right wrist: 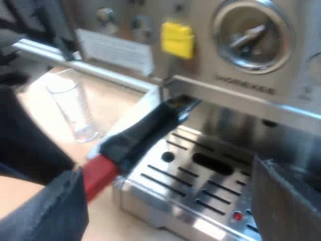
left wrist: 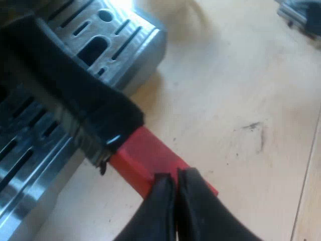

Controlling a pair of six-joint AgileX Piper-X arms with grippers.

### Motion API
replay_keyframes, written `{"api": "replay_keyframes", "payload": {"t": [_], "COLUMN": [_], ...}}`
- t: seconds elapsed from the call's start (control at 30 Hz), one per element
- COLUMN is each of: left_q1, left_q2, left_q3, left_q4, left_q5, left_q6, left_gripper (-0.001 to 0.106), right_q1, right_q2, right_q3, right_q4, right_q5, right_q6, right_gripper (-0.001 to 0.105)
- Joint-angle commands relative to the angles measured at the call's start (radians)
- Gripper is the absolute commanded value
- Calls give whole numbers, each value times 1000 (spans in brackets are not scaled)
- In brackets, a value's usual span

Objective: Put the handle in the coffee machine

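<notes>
- The left tool [left wrist: 175, 186] is closed, its two black fingers [left wrist: 160, 206] drawn together with only a sliver between them. The tips sit on the red end [left wrist: 143, 158] of the holder [left wrist: 75, 95], and red shows on both sides of them.
- The holder's dark handle slants out from under the front ledge of the espresso machine [right wrist: 225, 93] and across the slotted steel drip tray [right wrist: 200, 191]. Its red end juts past the tray's edge over the pale wooden worktop [left wrist: 241, 100]. Whether the holder's head is locked in cannot be told.
- The right tool [right wrist: 168, 173] is open, its fingers spread wide with the drip tray and the handle between them.
- A yellow tag [right wrist: 177, 39] sits on the machine's front beside a round dial [right wrist: 251, 32]. Neither the lettering [right wrist: 246, 90] under the dial nor the white strip [right wrist: 115, 50] further along the front can be read.
- A clear measuring glass [right wrist: 75, 108] stands upright on the worktop near the machine, apart from the holder.
</notes>
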Motion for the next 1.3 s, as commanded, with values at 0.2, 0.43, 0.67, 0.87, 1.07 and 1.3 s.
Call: {"api": "replay_keyframes", "payload": {"t": [0.2,0.43,0.67,0.87,1.07,1.3], "left_q1": [-141,-145,-111,-1,59,59], "left_q2": [11,11,5,-72,-178,-346], "left_q3": [27,27,27,27,27,27], "left_q4": [-27,-102,-107,-70,-35,-2], "left_q5": [-3,140,172,-29,-121,-318], "left_q6": [-53,-77,-140,-128,-97,-112], "left_gripper": [0,0,0,0,0,6], "right_q1": [0,0,0,0,0,0], "right_q2": [-17,-47,-79,-81,-81,-81], "right_q3": [-4,-4,-4,-4,-4,-4], "right_q4": [47,76,113,121,152,159], "right_q5": [-30,-50,-50,-50,-50,-60], "right_q6": [-12,-12,-12,-12,-12,-22], "right_gripper": [70,70,70,70,70,70]}}
